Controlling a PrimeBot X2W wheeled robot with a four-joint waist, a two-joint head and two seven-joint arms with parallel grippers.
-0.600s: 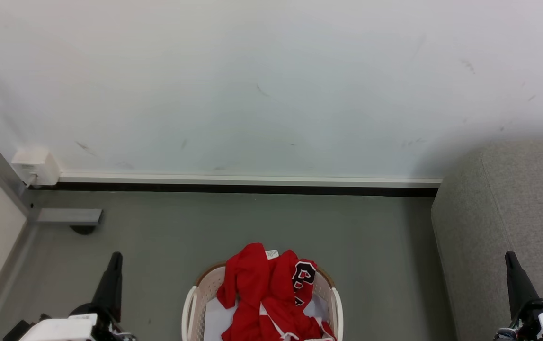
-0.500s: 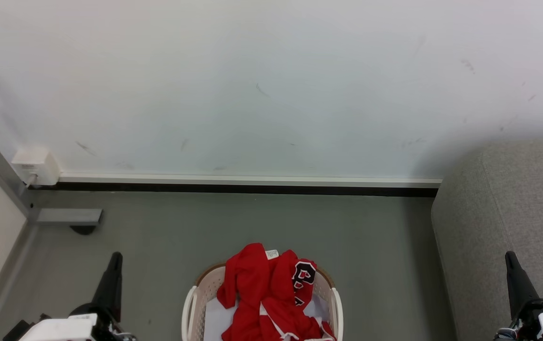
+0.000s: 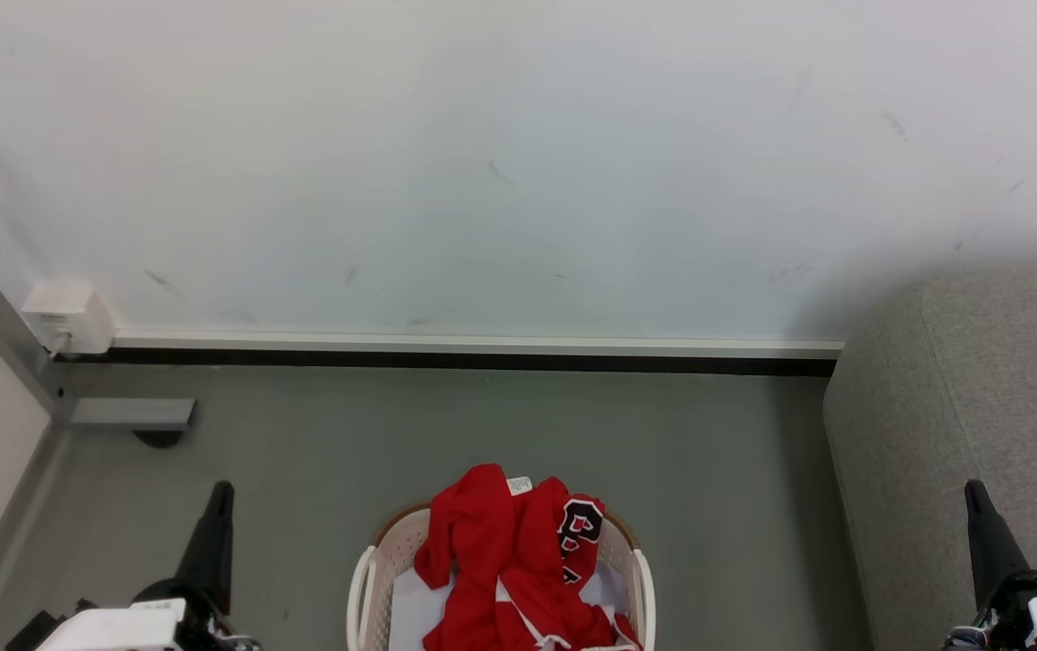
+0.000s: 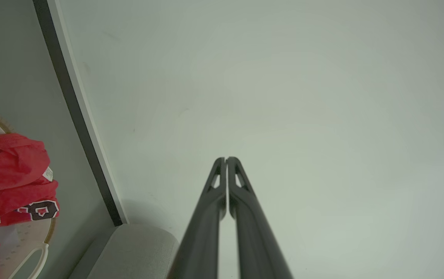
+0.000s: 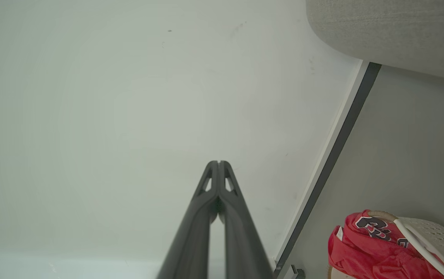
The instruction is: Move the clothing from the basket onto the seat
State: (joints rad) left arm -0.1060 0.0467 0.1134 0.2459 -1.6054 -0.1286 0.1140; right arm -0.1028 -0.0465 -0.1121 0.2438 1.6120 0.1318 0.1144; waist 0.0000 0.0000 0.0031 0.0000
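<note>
1. One basket (image 3: 396, 548) on the floor holds the red clothing (image 3: 482, 533); garment count unclear, heap cut off below.
2. One seat (image 3: 979, 407) at right, cropped.
3. Two hands: left hand (image 4: 226, 159) and right hand (image 5: 218, 162), both closed, empty.

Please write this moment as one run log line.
clothing: in basket | seat: right of basket | left gripper: fingers shut | right gripper: fingers shut

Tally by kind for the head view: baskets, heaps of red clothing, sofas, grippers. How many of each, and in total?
1 basket
1 heap of red clothing, lying in the basket; the number of garments cannot be told
1 sofa
2 grippers: left gripper, right gripper, jaws shut on both
Total: 5
</note>
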